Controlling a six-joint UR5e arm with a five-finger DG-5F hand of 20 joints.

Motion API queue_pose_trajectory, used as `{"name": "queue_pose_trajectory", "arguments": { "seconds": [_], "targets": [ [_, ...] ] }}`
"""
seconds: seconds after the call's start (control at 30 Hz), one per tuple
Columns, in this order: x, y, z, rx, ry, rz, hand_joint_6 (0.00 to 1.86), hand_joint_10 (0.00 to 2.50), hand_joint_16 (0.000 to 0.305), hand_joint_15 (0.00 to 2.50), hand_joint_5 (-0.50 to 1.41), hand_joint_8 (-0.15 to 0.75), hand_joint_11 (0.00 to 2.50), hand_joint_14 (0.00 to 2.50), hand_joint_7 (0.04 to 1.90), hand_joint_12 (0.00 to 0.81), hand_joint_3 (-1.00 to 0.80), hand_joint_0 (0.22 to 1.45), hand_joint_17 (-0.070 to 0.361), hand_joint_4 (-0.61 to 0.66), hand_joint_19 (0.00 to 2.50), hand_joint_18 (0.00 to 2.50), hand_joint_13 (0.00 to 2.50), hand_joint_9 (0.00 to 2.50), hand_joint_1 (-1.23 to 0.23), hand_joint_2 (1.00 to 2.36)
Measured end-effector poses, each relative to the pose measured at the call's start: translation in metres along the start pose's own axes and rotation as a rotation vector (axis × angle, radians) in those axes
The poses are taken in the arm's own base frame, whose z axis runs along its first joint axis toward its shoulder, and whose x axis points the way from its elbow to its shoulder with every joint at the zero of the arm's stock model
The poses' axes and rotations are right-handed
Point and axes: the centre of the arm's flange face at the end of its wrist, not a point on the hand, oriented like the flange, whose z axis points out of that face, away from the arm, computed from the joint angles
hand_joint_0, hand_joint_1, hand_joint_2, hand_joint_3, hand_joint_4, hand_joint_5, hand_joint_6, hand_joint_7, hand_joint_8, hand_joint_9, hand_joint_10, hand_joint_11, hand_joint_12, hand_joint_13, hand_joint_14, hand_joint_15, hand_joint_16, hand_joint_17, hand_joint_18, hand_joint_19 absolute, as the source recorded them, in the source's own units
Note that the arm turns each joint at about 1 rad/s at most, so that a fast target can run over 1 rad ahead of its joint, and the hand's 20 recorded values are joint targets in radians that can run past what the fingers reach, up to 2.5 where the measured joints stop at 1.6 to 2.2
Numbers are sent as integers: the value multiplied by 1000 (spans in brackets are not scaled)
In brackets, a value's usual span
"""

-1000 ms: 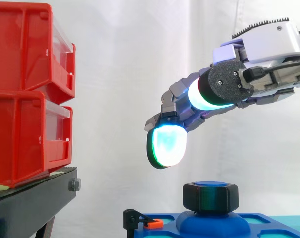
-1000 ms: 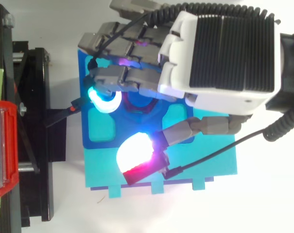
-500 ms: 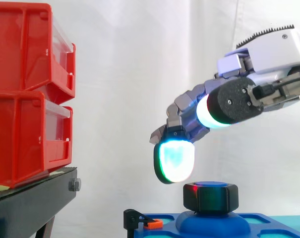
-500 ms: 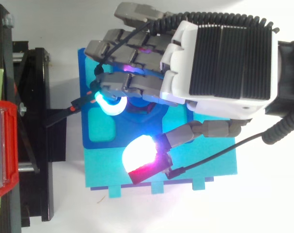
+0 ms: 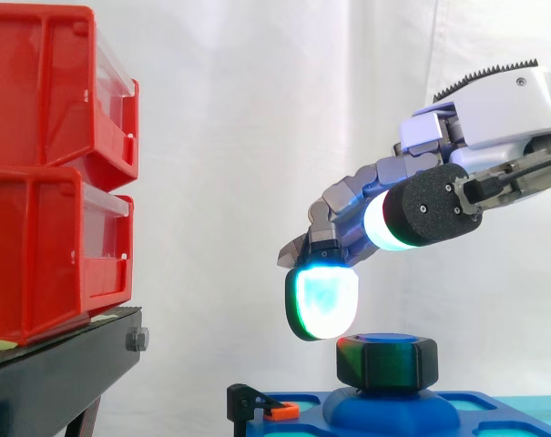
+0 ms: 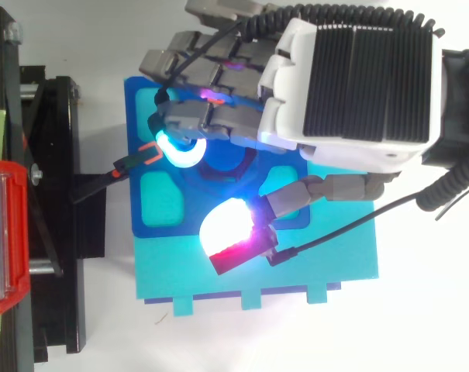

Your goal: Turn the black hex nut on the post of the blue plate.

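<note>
Before the white curtain, with the red bins on their black stand off to one side, the blue plate lies low on a teal base. The black hex nut sits upright on its post at the plate's raised middle. Your hand hovers over it with fingers loosely bent and spread from the thumb, holding nothing. The lowest fingertip pad hangs just above the nut on the bins' side, apart from it. This looks like the approach before the grasp. Centre the hand over the post so fingers and thumb fall on opposite flats. Come straight down, and close only once the pads are level with the nut's sides. Grip the flats rather than the corners, then turn about the post's axis without pushing sideways. Mind the orange clip at the plate's edge.
</note>
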Motion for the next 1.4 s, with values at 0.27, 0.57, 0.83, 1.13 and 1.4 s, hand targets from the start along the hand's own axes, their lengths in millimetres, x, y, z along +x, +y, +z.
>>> {"name": "queue_pose_trajectory", "arguments": {
  "seconds": [0.27,0.57,0.83,1.13,1.4],
  "targets": [
    [-2,-3,2,2,-20,2,502,0,60,96,-216,237,0,3,1024,378,-500,475,135,168,177,85,258,214,-245,1000],
    [8,0,15,-12,-55,9,502,0,60,97,-216,237,0,3,1024,379,-500,475,136,170,181,88,259,215,-245,1000],
    [14,7,17,-19,-54,7,502,0,60,94,-216,238,0,4,1020,379,-500,475,136,170,181,90,261,216,-245,1000],
    [20,6,17,-17,-30,3,502,0,60,93,-216,237,0,4,1034,377,-500,476,136,168,179,92,263,218,-244,1000],
    [21,-1,14,-23,-4,-1,502,0,60,96,-214,235,0,3,1060,372,-500,477,135,166,195,111,277,221,-247,1000]
  ]
}}
